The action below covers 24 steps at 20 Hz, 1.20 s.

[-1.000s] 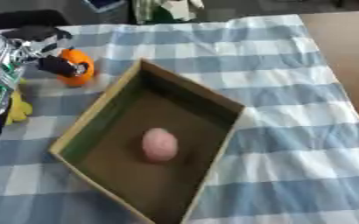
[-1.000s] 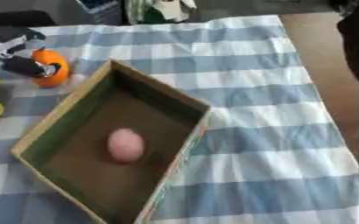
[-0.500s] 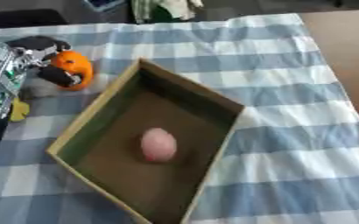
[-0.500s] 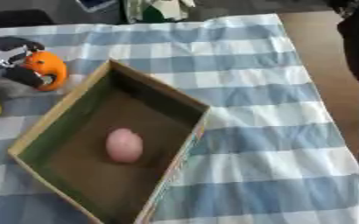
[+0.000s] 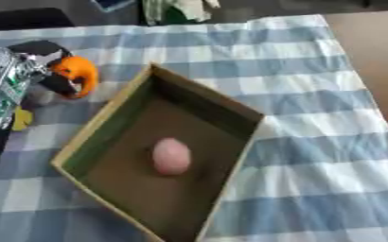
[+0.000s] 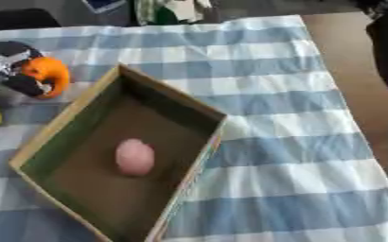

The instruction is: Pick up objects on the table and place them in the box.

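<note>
While the orange object (image 5: pixel 75 75) is held in the curled fingers of the left hand (image 5: pixel 33 66), the hand has been lowered slightly, with the box (image 5: pixel 106 127) just beside; release over it is judged later.

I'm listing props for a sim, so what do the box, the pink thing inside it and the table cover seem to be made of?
The box looks like cardboard: matte brown walls with thin raw edges and a greenish inner side. The pink thing is a smooth, egg-shaped lump with a dull finish, perhaps plastic or foam; the look leaves that open. The table cover looks like woven cloth, matte, in blue and white checks.
</note>
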{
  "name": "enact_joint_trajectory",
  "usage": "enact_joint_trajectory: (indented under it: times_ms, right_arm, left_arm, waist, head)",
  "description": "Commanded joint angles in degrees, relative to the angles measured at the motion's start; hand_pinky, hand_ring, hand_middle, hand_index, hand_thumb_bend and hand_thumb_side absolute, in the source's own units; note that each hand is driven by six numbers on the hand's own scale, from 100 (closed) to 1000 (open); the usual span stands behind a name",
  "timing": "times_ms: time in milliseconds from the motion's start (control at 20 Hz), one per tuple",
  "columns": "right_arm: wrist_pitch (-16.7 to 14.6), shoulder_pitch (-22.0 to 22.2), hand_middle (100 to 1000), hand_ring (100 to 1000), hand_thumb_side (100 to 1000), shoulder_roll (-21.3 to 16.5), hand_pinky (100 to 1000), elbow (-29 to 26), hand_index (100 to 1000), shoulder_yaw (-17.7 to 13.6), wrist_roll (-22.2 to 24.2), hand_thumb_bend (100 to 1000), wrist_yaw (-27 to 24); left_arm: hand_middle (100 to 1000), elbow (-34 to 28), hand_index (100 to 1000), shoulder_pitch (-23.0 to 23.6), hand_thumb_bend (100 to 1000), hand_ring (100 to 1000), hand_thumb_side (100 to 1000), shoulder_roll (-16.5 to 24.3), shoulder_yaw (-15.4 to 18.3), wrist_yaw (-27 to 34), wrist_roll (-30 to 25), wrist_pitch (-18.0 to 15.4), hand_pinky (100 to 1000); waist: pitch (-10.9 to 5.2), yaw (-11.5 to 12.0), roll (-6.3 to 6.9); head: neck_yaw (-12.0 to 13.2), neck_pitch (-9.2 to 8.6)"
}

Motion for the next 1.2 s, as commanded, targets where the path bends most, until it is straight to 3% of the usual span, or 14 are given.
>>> enact_joint_trajectory:
  times_ms: [50,550,850,1200]
  right_arm:
    - [0.13,-0.29,509,644,621,-1.0,810,-0.32,771,-0.58,-0.12,100,0.18]
    - [0.63,0.08,508,642,623,-0.72,812,-0.49,771,-0.6,-0.23,100,0.31]
    - [0.87,0.27,508,641,624,-0.58,813,-0.62,772,-0.65,-0.42,100,0.26]
    - [1.26,0.46,507,640,627,-0.33,812,-0.82,772,-0.63,-0.78,100,0.17]
  left_arm:
    - [702,-2.51,784,-0.56,100,792,230,1.07,-0.08,1.86,0.93,0.37,594]
    - [560,-11.17,713,-0.44,100,660,270,1.66,-1.54,5.31,2.51,0.22,469]
    - [531,-15.79,688,-0.23,100,611,289,2.32,-2.37,4.87,4.52,-0.21,427]
    - [526,-24.05,683,-0.14,100,593,295,3.3,-4.77,6.48,3.99,-3.23,405]
  waist:
    - [-1.65,0.07,-0.16]
    - [-2.07,0.26,-0.1]
    - [-2.4,0.33,-0.07]
    - [-2.95,0.49,-0.05]
  head:
    - [-0.09,-0.22]
    - [-0.37,0.01]
    - [-0.45,0.1]
    - [-0.52,0.15]
